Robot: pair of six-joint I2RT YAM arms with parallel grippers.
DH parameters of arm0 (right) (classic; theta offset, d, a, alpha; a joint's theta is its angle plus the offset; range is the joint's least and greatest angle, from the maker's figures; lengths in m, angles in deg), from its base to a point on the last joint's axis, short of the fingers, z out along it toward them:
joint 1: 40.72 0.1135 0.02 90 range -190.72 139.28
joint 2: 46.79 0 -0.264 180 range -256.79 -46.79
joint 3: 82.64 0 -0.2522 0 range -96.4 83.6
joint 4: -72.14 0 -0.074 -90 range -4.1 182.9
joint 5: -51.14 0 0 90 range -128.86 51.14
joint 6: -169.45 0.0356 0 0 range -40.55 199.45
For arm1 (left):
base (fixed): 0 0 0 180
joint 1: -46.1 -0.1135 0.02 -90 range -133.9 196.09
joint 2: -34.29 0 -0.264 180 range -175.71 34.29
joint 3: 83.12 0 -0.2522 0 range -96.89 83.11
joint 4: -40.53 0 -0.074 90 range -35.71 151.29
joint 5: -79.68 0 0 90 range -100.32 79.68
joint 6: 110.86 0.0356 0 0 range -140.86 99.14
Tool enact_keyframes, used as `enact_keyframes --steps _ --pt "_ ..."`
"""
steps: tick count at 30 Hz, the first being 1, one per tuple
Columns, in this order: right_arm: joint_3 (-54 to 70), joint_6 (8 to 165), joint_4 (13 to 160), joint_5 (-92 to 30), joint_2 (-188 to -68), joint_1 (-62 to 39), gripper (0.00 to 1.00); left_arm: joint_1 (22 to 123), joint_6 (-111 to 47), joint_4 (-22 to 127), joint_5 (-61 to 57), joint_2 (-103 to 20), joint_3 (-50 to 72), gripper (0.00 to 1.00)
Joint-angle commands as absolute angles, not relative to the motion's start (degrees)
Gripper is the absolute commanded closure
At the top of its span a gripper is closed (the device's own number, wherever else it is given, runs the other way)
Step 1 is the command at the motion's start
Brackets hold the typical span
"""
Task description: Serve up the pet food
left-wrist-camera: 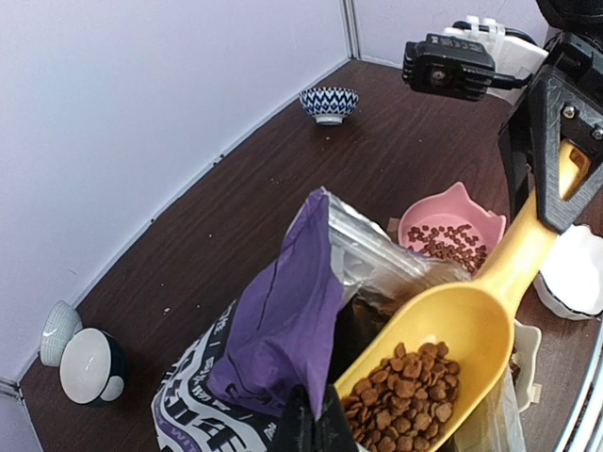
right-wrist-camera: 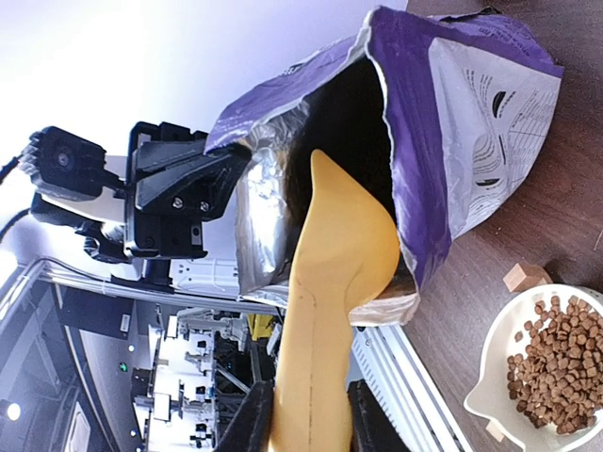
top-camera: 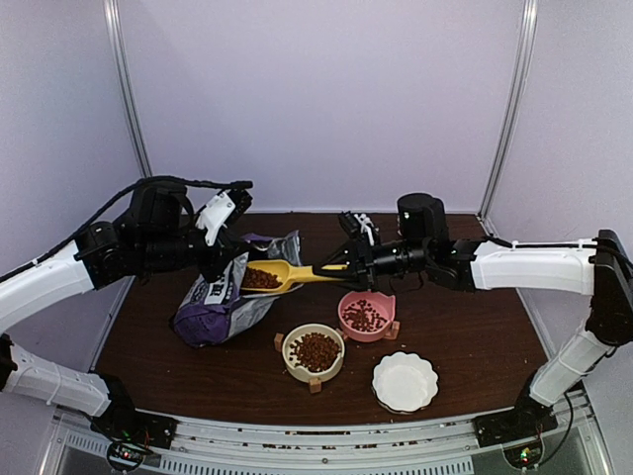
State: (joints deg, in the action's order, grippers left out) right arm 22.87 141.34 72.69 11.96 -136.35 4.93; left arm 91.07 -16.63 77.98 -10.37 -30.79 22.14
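Found dark counter (top-camera: 465, 336) bearing purple bag (top-camera: 213, 312), top edge pinched in closed left gripper (left-wrist-camera: 311, 428). Noted right gripper (right-wrist-camera: 311, 424) clamped on handle of yellow scoop (left-wrist-camera: 471, 320), bowl end at bag mouth. Recorded pet food (left-wrist-camera: 400, 391) heaped in scoop; more in pink bowl (top-camera: 345, 325) and cream bowl (top-camera: 297, 368).

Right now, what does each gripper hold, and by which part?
The right gripper holds the yellow scoop by its handle end; the left gripper pinches the purple bag at its open rim.
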Motion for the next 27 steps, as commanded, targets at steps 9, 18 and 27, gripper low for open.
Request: enact_keyframes --steps 9,18,27 --pt "32.51 147.87 61.2 14.76 -126.14 0.59 0.95 90.83 -16.0 74.38 -15.87 -28.77 22.7 1.0" --pt "35.22 149.03 58.99 14.98 -123.82 0.1 0.94 90.83 -16.47 74.42 -17.42 -28.91 22.61 1.0" --pt "35.0 148.19 62.63 14.5 -118.79 -1.58 0.94 90.83 -16.55 74.66 -17.89 -29.18 22.46 1.0"
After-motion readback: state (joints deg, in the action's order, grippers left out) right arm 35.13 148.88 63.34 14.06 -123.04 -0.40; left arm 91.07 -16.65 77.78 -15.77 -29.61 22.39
